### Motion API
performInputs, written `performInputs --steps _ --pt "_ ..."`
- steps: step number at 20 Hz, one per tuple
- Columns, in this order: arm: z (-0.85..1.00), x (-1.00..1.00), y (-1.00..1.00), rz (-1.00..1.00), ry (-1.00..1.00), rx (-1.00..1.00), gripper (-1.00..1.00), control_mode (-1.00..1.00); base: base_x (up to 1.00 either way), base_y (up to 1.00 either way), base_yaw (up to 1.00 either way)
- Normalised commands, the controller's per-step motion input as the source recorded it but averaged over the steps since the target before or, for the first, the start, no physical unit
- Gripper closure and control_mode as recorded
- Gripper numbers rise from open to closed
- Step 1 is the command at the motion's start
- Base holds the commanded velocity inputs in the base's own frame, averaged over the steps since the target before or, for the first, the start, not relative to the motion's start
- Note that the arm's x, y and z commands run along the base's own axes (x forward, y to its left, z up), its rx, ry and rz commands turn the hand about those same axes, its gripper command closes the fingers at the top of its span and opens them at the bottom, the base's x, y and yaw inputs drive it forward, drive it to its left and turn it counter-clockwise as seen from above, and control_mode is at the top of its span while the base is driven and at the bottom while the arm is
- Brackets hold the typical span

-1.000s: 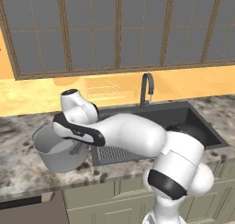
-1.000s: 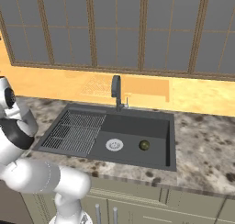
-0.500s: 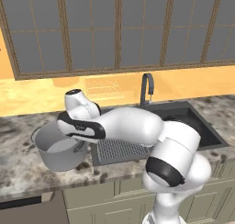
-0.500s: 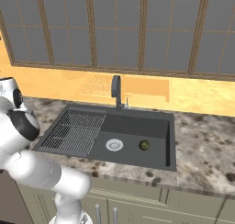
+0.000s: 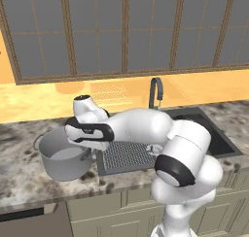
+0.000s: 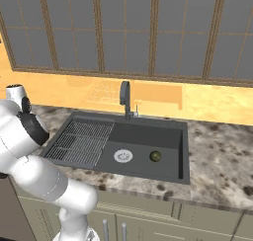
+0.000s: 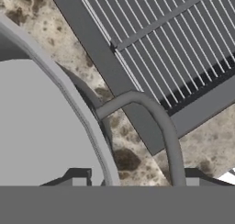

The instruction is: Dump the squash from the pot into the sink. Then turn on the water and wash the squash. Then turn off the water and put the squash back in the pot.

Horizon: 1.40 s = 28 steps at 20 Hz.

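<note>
The grey pot (image 5: 61,158) stands upright on the counter, left of the sink (image 5: 127,156). My gripper (image 5: 90,144) hangs over the pot's right rim. In the hand view the gripper (image 7: 135,181) is open, its fingertips (image 7: 77,180) wide apart, with the pot's rim (image 7: 69,99) and loop handle (image 7: 161,120) between them; the handle runs close by the right tip. The squash (image 6: 155,156), small and dark green, lies on the floor of the sink (image 6: 143,136), right of the silver drain (image 6: 123,156). What I see of the pot's floor is bare.
A dark faucet (image 5: 154,91) rises behind the sink, also seen from the right (image 6: 125,98). The ribbed draining section (image 6: 81,141) takes up the sink's left half. Speckled stone counter (image 6: 217,156) runs to both sides. Windows line the wall behind.
The gripper's jaws have parted around the pot's handle. The pot stands about where it was, and the arm's elbow has moved up in the picture.
</note>
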Motion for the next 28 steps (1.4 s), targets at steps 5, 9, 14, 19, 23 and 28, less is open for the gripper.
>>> performInputs --steps 5,9,14,19,23,28 --pt "0.07 -0.24 -0.08 0.0 0.0 0.0 -1.0 -1.0 0.0 0.0 0.0" --pt "0.41 -0.38 -0.13 0.0 -0.03 0.0 -1.0 -1.0 0.0 0.0 0.0" --pt "0.53 -0.37 -0.26 -0.03 -0.01 0.0 -1.0 -1.0 0.0 0.0 0.0" --pt "0.71 -0.37 -0.67 -0.03 0.0 0.0 -1.0 -1.0 0.0 0.0 0.0" --pt "0.64 -0.47 -0.93 0.01 -0.05 0.0 -1.0 -1.0 0.0 0.0 0.0" --pt "0.42 -0.54 -1.0 0.18 -0.1 0.0 -1.0 -1.0 0.0 0.0 0.0"
